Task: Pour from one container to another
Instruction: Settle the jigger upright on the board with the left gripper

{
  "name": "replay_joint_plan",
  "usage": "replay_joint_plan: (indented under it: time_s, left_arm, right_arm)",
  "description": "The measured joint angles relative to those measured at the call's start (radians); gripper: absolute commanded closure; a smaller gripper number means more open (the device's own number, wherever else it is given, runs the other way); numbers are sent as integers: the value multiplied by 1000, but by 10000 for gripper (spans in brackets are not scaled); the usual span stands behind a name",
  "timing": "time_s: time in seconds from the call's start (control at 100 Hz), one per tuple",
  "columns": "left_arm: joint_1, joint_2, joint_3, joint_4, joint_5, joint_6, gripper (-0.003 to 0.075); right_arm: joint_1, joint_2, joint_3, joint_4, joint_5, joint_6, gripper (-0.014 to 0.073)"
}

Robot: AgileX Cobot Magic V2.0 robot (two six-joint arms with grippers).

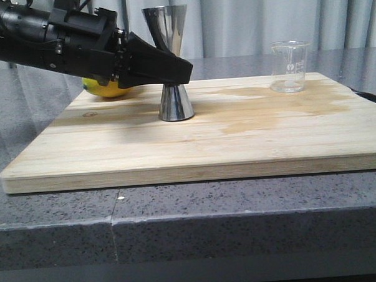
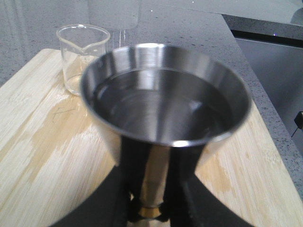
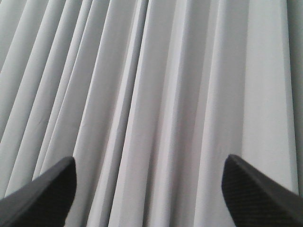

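A grey curtain [image 1: 264, 19] hangs behind the grey stone table [image 1: 191, 209]. On it lies a wooden board [image 1: 194, 137] with wet stains. The jigger [image 1: 169, 64] stands upright at frame centre, its open mouth upward, waist clasped by the left gripper [image 1: 172, 70]. The beaker [image 1: 289, 66] stands upper right. A lemon [image 1: 108, 88] is mostly hidden. The right gripper [image 3: 151, 184] is spread wide, facing only curtain.

Even, soft indoor light, fairly bright, shadows weak. Front view sharp; glare streaks on steel jigger [image 1: 172, 63]. Left wrist view soft: jigger rim [image 2: 165, 92] blurred, beaker [image 2: 83, 56] fairly sharp behind. Right wrist view: curtain [image 3: 156, 94] evenly lit, flat.
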Motion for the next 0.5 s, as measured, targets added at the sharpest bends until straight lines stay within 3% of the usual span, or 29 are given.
replay_joint_plan:
  time_s: [0.17, 0.5]
  left_arm:
    - [0, 0, 0, 2, 0, 0, 631]
    - [0, 0, 0, 2, 0, -2, 607]
  right_arm:
    - [0, 0, 0, 0, 0, 0, 30]
    - [0, 0, 0, 0, 0, 0, 30]
